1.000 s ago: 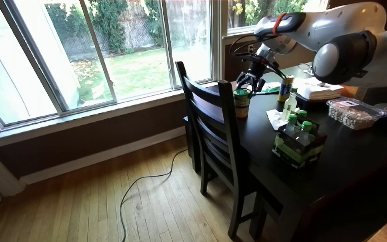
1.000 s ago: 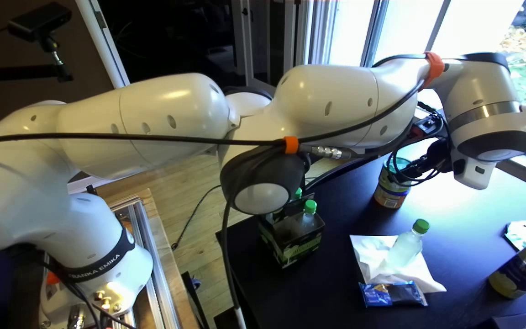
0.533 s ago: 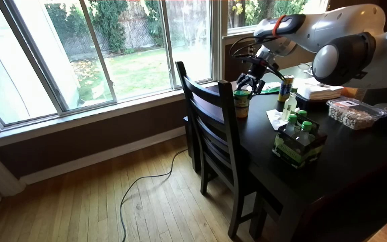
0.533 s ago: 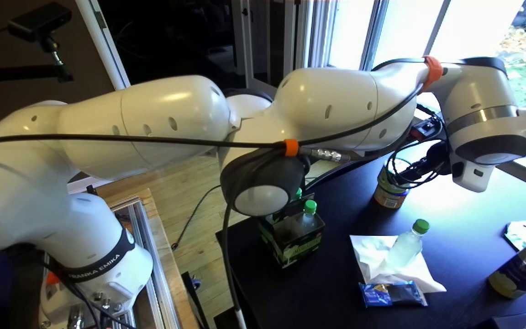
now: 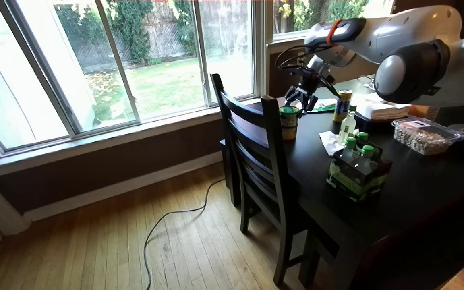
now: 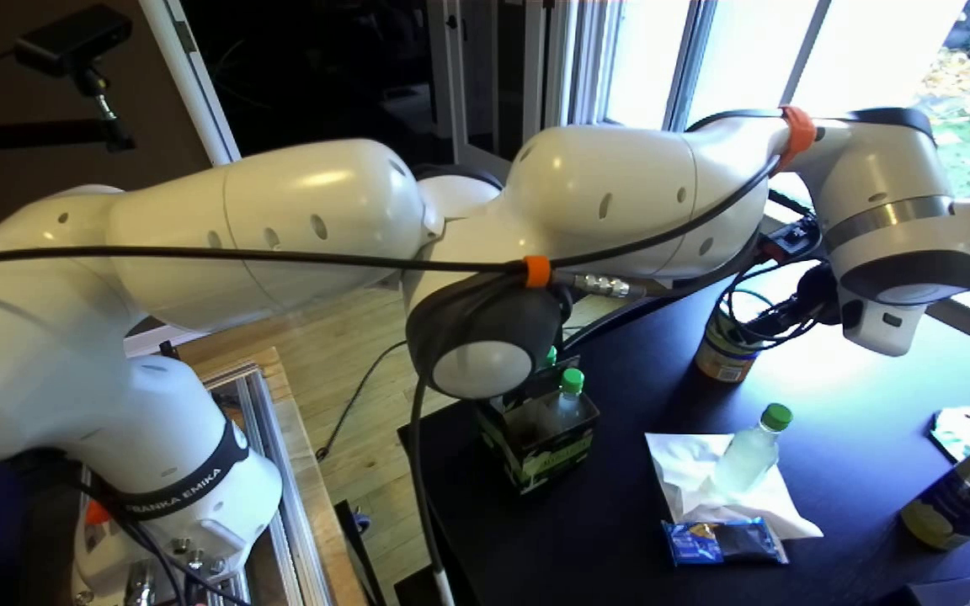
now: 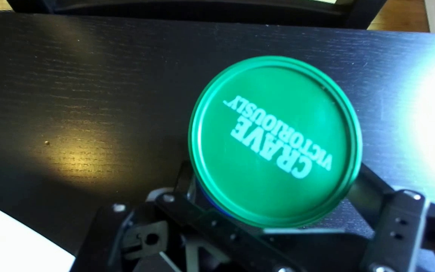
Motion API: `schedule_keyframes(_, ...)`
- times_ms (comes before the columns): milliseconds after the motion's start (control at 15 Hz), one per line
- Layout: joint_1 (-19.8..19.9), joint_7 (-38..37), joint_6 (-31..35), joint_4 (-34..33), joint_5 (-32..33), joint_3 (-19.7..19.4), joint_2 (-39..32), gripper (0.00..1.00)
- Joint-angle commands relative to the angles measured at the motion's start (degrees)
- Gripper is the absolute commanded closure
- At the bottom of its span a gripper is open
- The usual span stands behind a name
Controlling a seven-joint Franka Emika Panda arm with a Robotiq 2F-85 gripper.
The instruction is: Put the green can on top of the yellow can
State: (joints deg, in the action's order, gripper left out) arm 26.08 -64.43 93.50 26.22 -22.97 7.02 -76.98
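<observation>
The green can (image 5: 290,118) stood upright on top of the yellow can (image 5: 289,133), the stack set on the dark table (image 5: 417,189) near the side where a black chair (image 5: 277,157) stood. In the wrist view its green lid (image 7: 275,141) lay face up right of centre, the pale lettering upside down. The gripper (image 7: 278,180) reached in at the top can, fingers (image 7: 370,187) spread wide, one to either side of it; whether they pressed on the can or stood just clear could not be told, since the lid's rim covered their tips. Farther along, a green-capped bottle (image 6: 746,454) stood on white paper (image 6: 679,463), with a blue packet (image 6: 725,541) at the paper's edge. Around these were a printed carton (image 5: 357,183) holding more bottles (image 5: 363,162), a tall blue-and-gold can (image 5: 342,106) and a clear tub (image 5: 425,137).
</observation>
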Motion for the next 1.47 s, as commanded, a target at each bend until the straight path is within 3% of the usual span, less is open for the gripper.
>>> schedule_keyframes(0, -0.86, -2.04, 2.13, -1.97, 0.96, -1.37, -0.87, 0.00)
schedule_keyframes(467, -2.61, -4.92, 6.09, -0.76, 6.08, -6.48, 0.79, 0.00)
schedule_keyframes(733, -4.29, 0.23, 7.21, 0.24, 12.49, -10.23, 4.50, 0.00)
schedule_keyframes(1000, -5.77, 8.55, 0.65, 1.46, 16.83, -11.94, 8.74, 0.00)
schedule_keyframes(1400, -5.66, 25.14, -9.27, 1.65, 17.74, -11.44, 11.72, 0.00)
